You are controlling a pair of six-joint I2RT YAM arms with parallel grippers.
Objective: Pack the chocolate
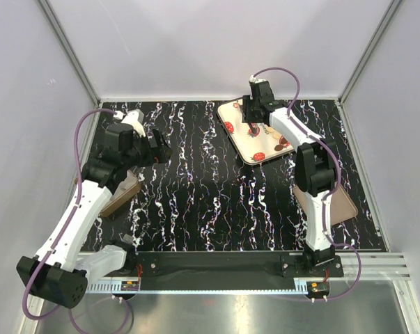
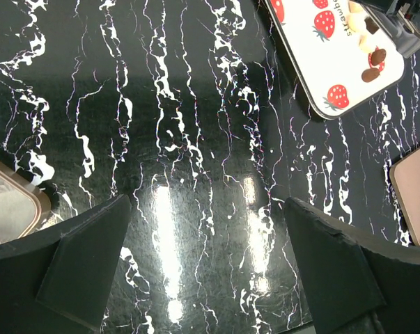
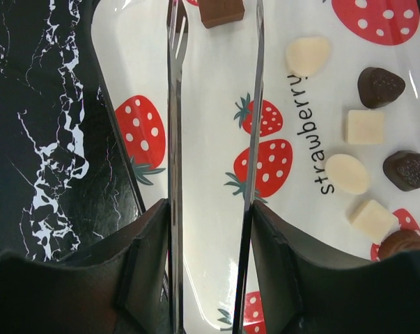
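Note:
The chocolate (image 3: 365,126) lies as several white and dark pieces on the right side of the strawberry-print tray (image 3: 210,83). One brown square piece (image 3: 221,10) sits at the tips of the metal tongs (image 3: 175,139). My right gripper (image 3: 211,209) is half open on the tongs, one blade against each finger, and the blades stand apart over the tray. In the top view it hangs over the tray (image 1: 246,147) at the back right. My left gripper (image 2: 206,229) is open above bare marble, with nothing between its fingers; the tray (image 2: 321,56) lies far ahead of it.
A brown box with white paper liner (image 2: 11,205) lies under the left arm at the table's left (image 1: 122,195). A flat brown lid (image 1: 338,202) lies at the right, beside the right arm. White walls close in the table on three sides.

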